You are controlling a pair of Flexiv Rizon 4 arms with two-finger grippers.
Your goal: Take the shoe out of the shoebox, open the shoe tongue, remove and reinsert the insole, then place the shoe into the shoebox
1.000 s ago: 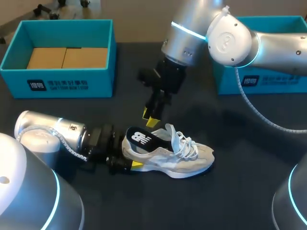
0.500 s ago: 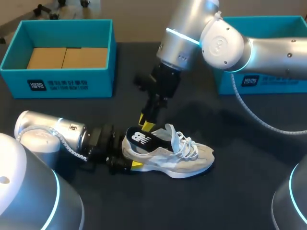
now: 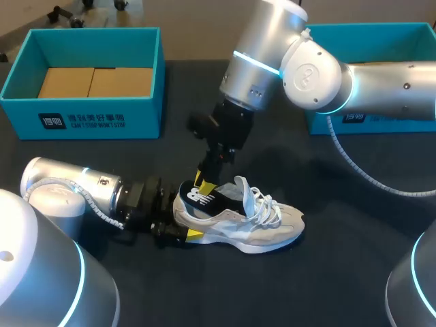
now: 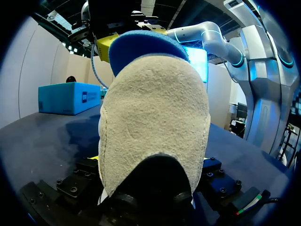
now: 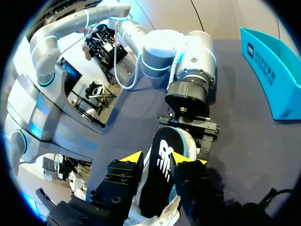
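Sneaker: out of shoebox, on tabletop at lower centre; fingers of left gripper clamped on its heel; fingers of right gripper closing astride the half-raised insole; removal, reinsertion and reboxing outstanding.

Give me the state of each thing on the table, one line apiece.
shoe: upright on its sole, tongue lifted
insole: heel end raised out of shoe
left gripper: shut on shoe heel
right gripper: closing, fingers straddling insole
left shoebox: open, cardboard inside
right shoebox: open
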